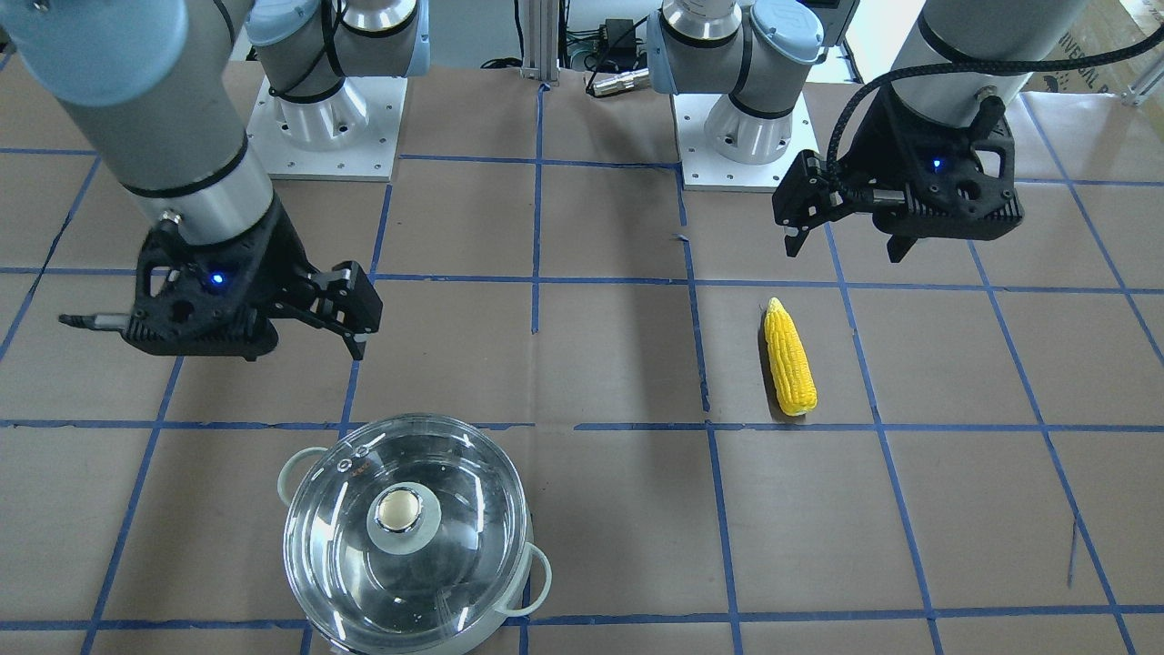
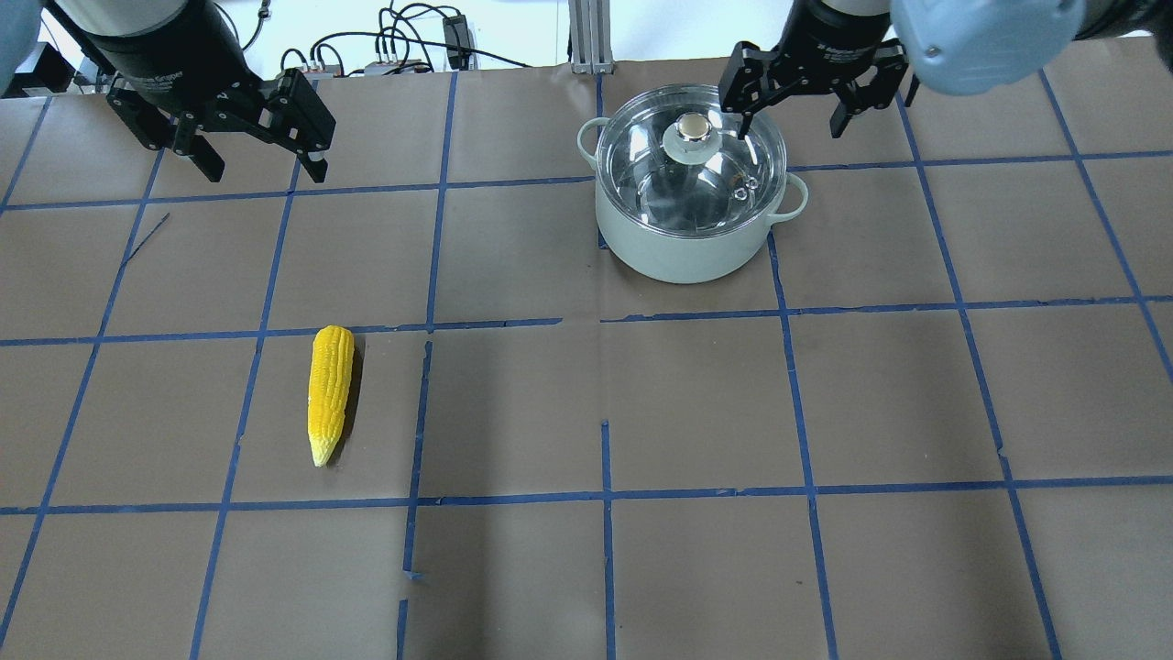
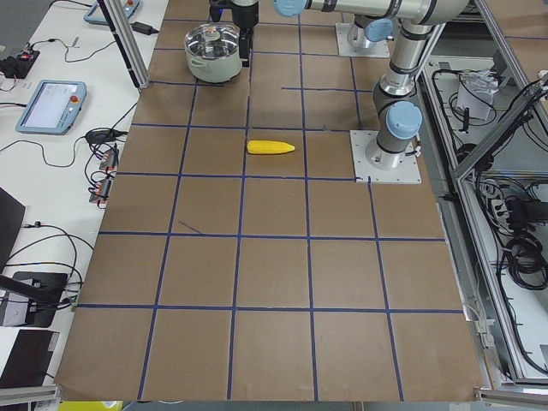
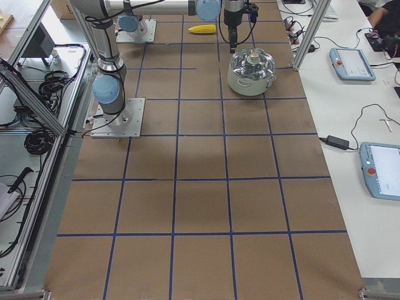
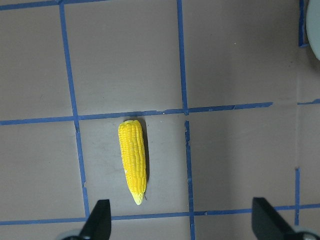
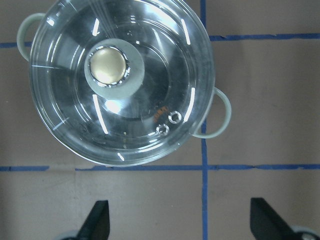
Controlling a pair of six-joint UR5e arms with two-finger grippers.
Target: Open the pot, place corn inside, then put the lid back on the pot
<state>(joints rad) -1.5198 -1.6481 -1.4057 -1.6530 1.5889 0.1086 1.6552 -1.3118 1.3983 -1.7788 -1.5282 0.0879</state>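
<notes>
Left gripper hangs at the far left, fingers spread, holding nothing, and the corn lies flat nearer, left of centre. Further right the pot stands far, lid on, with the right gripper raised near it, spread wide and empty

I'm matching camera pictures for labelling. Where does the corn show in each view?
Front-facing: corn right of centre.
Overhead: corn lower left.
Exterior left: corn upper middle.
Exterior right: corn at the top edge, near the middle.
Left wrist: corn left of centre.
Right wrist: not in it.
Shared landmark: the pot, seen in all four exterior views.
</notes>
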